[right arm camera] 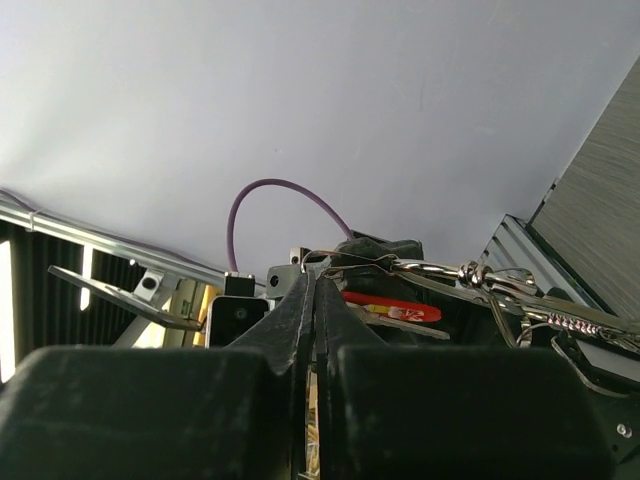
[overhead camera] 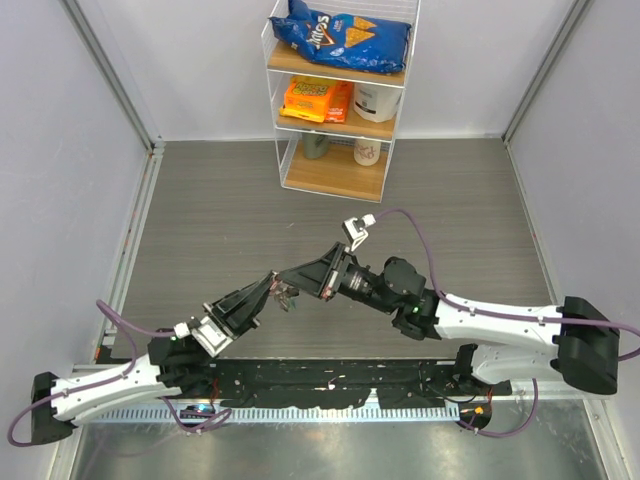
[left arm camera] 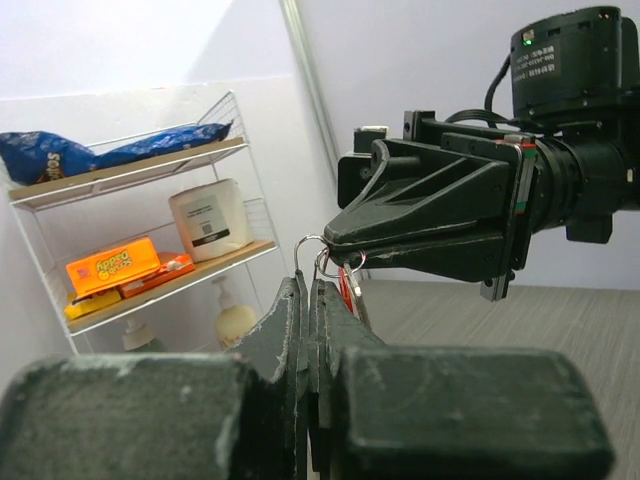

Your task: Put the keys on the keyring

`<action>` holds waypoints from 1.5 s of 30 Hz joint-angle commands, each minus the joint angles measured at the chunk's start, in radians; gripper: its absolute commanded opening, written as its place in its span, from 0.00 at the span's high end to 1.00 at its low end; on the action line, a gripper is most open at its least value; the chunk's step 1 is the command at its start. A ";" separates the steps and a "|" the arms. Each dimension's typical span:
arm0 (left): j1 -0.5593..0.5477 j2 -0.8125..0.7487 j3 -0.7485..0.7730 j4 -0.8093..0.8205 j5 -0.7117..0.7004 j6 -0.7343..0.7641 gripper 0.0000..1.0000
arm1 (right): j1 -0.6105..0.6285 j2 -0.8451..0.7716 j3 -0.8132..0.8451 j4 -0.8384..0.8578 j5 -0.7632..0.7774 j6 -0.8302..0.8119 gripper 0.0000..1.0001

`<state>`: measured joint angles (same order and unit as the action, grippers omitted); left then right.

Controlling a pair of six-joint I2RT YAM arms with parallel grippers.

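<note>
Closest in the left wrist view, the left end effector (left arm camera: 312, 292) is pressed together on the keyring (left arm camera: 310, 246), whose wire loop pokes up from its tips. Both arms meet tip to tip in mid-air, above the table (overhead camera: 200, 210). The right end effector (right arm camera: 313, 290) is likewise pressed together at the keyring; whether it pinches wire or key I cannot tell. One red-headed key (right arm camera: 390, 307) hangs just beyond, beside a metal clasp (right arm camera: 500, 283). Threading seems in hand; next, the key's hole likely needs working along the split wire without either grip slipping.
</note>
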<state>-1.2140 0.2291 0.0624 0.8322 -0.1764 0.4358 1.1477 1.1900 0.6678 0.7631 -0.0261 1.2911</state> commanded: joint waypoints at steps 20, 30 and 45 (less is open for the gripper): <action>-0.005 0.128 0.066 -0.123 0.302 -0.068 1.00 | -0.025 -0.221 -0.094 0.010 0.087 -0.021 0.94; -0.005 0.148 0.093 -0.189 0.350 -0.060 0.68 | -0.037 -0.256 -0.112 -0.004 0.084 -0.026 0.94; -0.005 0.286 0.138 -0.199 0.008 -0.049 0.41 | -0.091 -0.326 -0.178 -0.045 0.068 -0.029 0.94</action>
<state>-1.2163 0.4698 0.1337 0.6292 -0.0383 0.3943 1.0641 0.8875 0.5011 0.6579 0.0288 1.2591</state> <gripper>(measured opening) 0.614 0.063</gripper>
